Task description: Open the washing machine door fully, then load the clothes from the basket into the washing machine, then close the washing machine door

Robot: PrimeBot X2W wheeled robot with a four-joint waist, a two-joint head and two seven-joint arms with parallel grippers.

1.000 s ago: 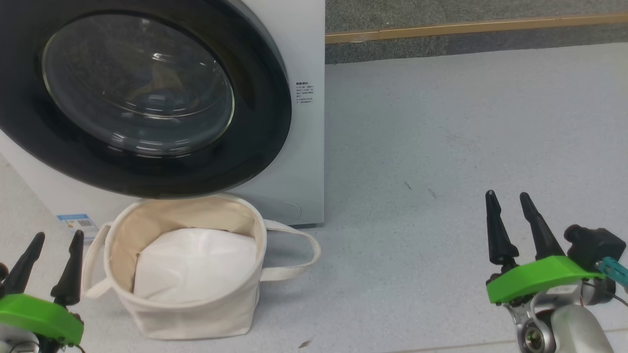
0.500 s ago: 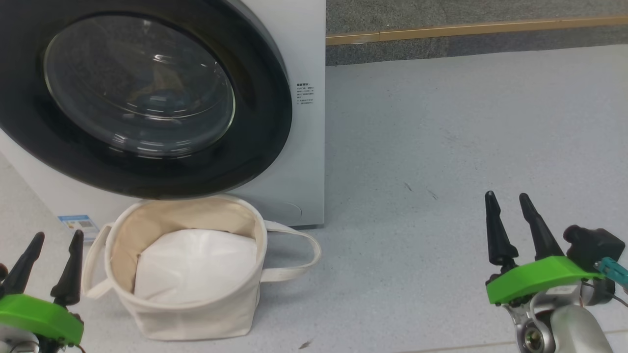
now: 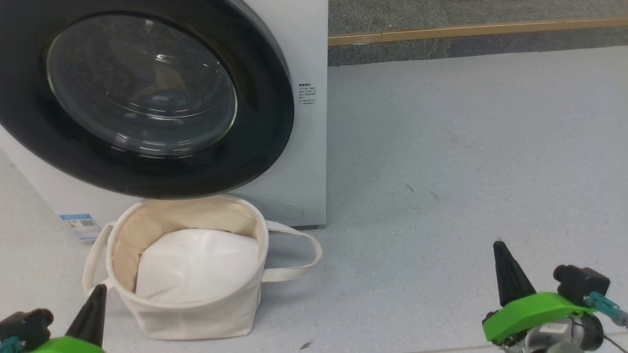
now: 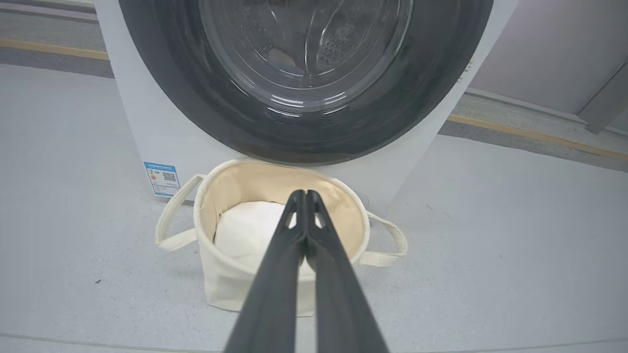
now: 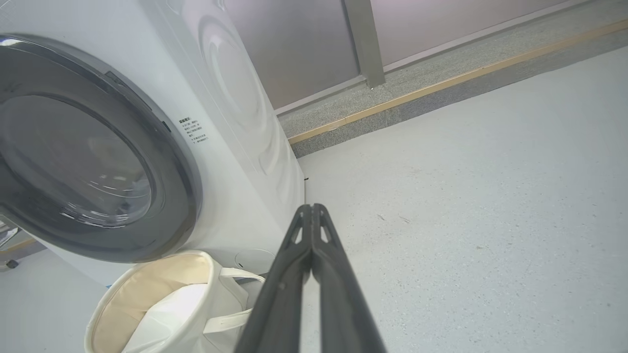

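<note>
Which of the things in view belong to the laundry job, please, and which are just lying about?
Belong to the job:
washing machine
washing machine door
basket
white pad inside the basket

Just lying about:
yellow floor strip beyond the machine

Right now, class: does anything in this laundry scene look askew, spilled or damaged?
Nothing stands out. The washing machine door sits shut, the basket stands upright on the floor before it with a white pad inside, and nothing has spilled.
</note>
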